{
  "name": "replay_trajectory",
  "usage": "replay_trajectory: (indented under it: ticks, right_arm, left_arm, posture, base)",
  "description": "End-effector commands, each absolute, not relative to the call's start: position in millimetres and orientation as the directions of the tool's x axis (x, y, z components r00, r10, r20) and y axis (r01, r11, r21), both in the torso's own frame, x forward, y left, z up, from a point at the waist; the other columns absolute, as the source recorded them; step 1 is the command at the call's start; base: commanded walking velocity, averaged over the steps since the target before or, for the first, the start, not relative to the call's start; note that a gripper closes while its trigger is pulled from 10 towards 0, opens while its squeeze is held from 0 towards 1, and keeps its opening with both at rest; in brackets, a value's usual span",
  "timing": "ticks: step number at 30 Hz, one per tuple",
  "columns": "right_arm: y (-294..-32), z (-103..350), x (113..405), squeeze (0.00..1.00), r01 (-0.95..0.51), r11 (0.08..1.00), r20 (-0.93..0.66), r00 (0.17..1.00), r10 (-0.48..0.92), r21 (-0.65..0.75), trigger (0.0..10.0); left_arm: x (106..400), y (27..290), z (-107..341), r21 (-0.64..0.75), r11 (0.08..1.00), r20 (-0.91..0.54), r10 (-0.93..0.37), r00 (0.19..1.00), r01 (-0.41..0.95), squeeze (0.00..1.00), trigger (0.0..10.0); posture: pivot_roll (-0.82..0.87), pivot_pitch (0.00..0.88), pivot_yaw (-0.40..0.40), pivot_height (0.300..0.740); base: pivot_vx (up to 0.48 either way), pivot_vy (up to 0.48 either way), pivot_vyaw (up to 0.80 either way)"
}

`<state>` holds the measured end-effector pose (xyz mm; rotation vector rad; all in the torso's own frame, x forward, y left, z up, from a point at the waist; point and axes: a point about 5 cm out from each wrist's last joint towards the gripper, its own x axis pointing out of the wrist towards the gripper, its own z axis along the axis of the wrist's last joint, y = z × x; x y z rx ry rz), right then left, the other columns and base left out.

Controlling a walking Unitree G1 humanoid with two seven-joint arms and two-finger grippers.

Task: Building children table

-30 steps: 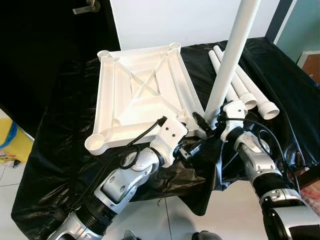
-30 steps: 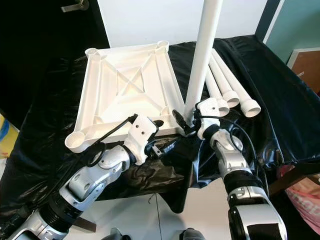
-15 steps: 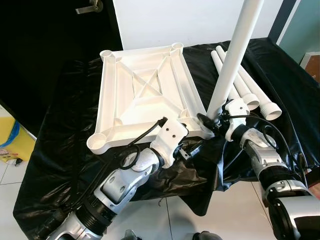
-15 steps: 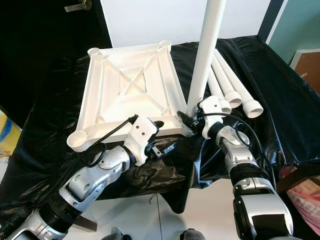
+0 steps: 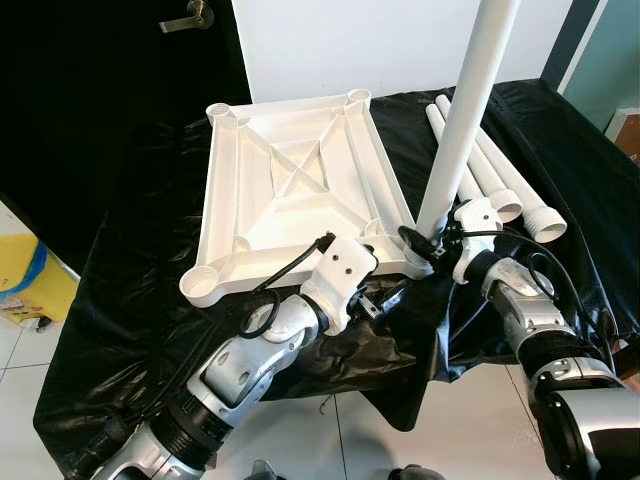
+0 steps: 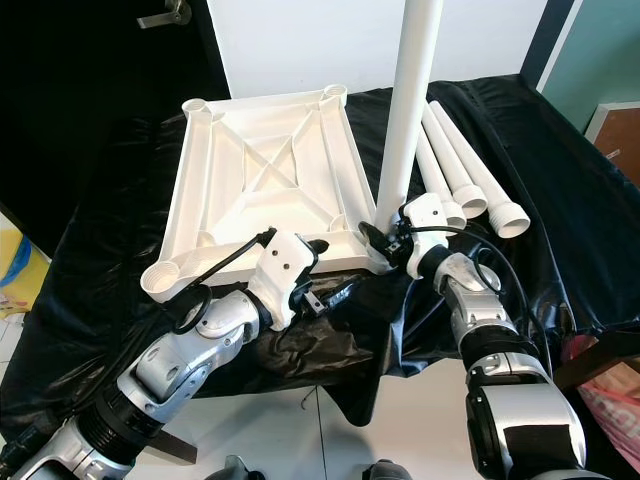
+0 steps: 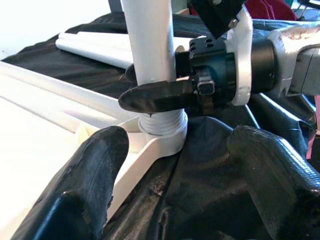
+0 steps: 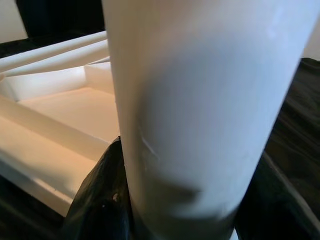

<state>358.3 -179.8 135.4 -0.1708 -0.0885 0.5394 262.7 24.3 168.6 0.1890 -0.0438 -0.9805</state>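
Since a second ago, our right gripper (image 5: 425, 240) has kept the leg (image 5: 462, 110) at about the same tilt; its fingers (image 7: 160, 95) clasp the shaft just above the collar. The leg's threaded end sits in the near-right corner socket of the upturned tabletop (image 5: 290, 190) on the black-draped counter (image 5: 130, 300). Left gripper (image 5: 385, 300) hovers beside that corner, fingers spread, holding nothing. Progress: one leg seated, likely not fully tightened; three spare legs (image 5: 500, 175) lie alongside, three sockets unfilled.
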Motion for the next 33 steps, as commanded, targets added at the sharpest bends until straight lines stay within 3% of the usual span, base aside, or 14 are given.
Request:
replay_trajectory:
  ticks: [1,13,16,20,25,27,33]
  right_arm:
    - [-185.5,119.6,354.8,0.00,-0.445,0.883,-0.013,0.894,0.448,-0.148,10.0]
    - [-170.2,102.3,351.9,0.00,-0.178,0.982,-0.024,0.984,0.177,-0.063,10.0]
    - [-167.3,99.7,350.9,0.00,-0.141,0.989,-0.030,0.990,0.140,-0.049,10.0]
    - [-153.9,92.3,346.1,0.00,0.032,0.999,-0.046,0.998,-0.032,-0.016,10.0]
    - [-150.3,91.0,344.1,0.00,0.096,0.995,-0.048,0.994,-0.097,-0.011,10.0]
    - [-142.7,87.4,339.3,0.00,0.207,0.978,-0.065,0.977,-0.205,0.021,10.0]
    - [-135.8,88.3,337.9,0.00,0.205,0.978,-0.064,0.977,-0.201,0.050,10.0]
  left_arm:
    - [251.2,17.2,167.4,0.165,0.344,-0.092,-0.928,0.362,0.924,0.00,10.0]
    - [250.8,15.8,166.4,0.161,0.355,-0.086,-0.925,0.371,0.921,0.00,10.0]
    - [250.8,15.7,166.2,0.161,0.356,-0.086,-0.924,0.373,0.920,0.00,10.0]
    - [250.3,15.4,165.4,0.156,0.359,-0.085,-0.924,0.374,0.920,0.00,10.0]
    - [250.1,15.4,165.2,0.155,0.359,-0.085,-0.923,0.374,0.920,0.00,10.0]
    - [250.1,15.4,164.7,0.154,0.364,-0.084,-0.922,0.379,0.919,0.00,10.0]
    - [249.7,15.6,164.1,0.149,0.369,-0.083,-0.920,0.383,0.917,0.00,10.0]
  posture:
    - [-0.08,0.050,0.043,0.740]
    - [-0.08,0.041,0.028,0.740]
    - [-0.08,0.039,0.027,0.740]
    - [-0.08,0.036,0.023,0.740]
    - [-0.08,0.036,0.022,0.740]
    - [-0.07,0.030,0.015,0.740]
    - [-0.07,0.028,0.013,0.740]
  base:
    - [0.000,0.000,0.00]
    - [0.000,0.000,0.00]
    - [0.000,0.000,0.00]
    - [0.000,0.000,0.00]
    - [0.000,0.000,0.00]
    - [0.000,0.000,0.00]
    - [0.000,0.000,0.00]
